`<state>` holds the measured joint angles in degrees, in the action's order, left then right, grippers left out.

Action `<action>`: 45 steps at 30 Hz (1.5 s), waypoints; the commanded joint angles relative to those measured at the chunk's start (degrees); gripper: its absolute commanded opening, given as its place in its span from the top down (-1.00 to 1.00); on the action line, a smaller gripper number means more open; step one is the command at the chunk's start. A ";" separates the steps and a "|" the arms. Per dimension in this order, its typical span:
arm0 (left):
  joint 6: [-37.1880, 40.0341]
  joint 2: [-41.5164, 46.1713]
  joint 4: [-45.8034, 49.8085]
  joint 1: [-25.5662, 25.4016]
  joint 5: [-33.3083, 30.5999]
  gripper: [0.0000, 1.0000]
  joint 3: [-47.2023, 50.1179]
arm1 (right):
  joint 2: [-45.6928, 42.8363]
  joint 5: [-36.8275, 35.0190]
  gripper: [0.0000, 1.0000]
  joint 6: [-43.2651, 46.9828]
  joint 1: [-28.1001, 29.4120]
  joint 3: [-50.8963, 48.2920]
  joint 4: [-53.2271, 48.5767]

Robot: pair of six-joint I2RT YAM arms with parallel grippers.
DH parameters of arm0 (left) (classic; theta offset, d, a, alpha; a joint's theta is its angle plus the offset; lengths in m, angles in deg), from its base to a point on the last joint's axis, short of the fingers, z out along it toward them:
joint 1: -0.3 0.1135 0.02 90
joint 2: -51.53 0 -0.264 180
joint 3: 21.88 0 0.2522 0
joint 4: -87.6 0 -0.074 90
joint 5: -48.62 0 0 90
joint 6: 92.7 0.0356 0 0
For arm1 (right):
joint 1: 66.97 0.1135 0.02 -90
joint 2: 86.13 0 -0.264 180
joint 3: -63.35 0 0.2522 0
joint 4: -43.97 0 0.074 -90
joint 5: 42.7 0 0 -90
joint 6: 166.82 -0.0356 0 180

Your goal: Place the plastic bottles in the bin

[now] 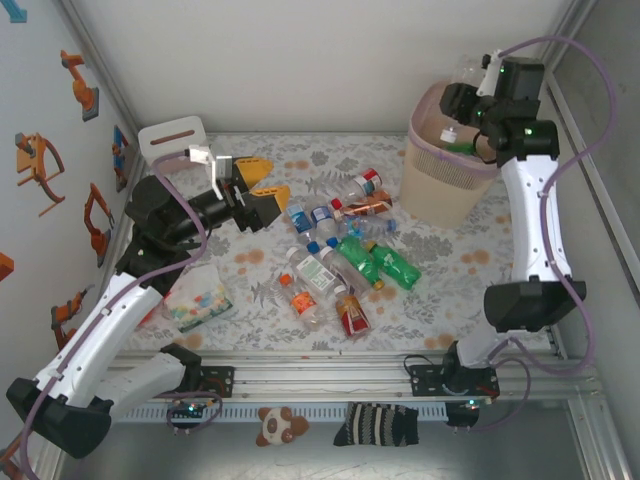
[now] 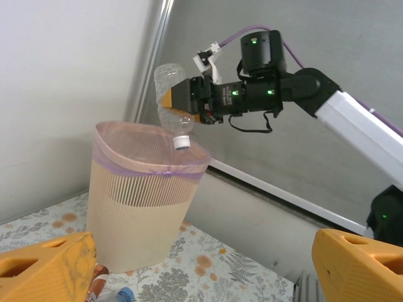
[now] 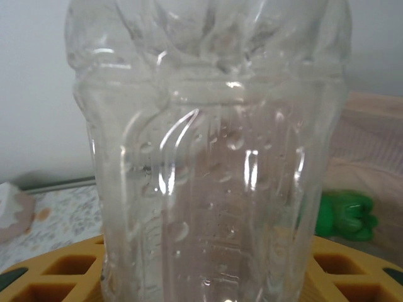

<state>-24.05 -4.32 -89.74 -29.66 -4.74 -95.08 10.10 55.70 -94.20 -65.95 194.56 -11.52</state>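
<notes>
One clear bottle point(image 2: 169, 75), clamped cap-down in the right pincer point(image 2: 181, 104), hangs with the bin point(image 2: 138, 207) rim just below the pincer, so a release might glance it off and drop it outside.

Clear bottle point(image 2: 169, 80), beige-pink bin point(image 2: 141, 207)

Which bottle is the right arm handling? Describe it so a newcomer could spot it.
Find the tall beige-pink bin at the table's far right. Just above its rim the right pincer clamps one bottle, tilted cap-down. Unlike the labelled bottles lying on the table, it is clear, bare of any label I can see, and white-capped.
</notes>
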 commanded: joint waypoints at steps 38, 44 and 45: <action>-0.17 -4.40 4.62 0.85 -3.50 -0.69 3.37 | 28.45 -12.01 -0.13 -8.38 -4.01 5.81 -13.97; -0.14 -5.80 8.78 0.73 -6.18 -0.67 2.49 | 25.46 -13.65 -0.52 -8.13 -4.02 6.06 -14.50; -0.10 -5.93 9.35 0.69 -7.00 -0.67 2.38 | 24.79 -13.83 -0.56 -7.95 -4.09 6.38 -14.64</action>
<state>-24.29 -9.98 -83.16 -29.24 -9.70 -91.37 38.51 43.38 -101.92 -69.53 200.53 -24.53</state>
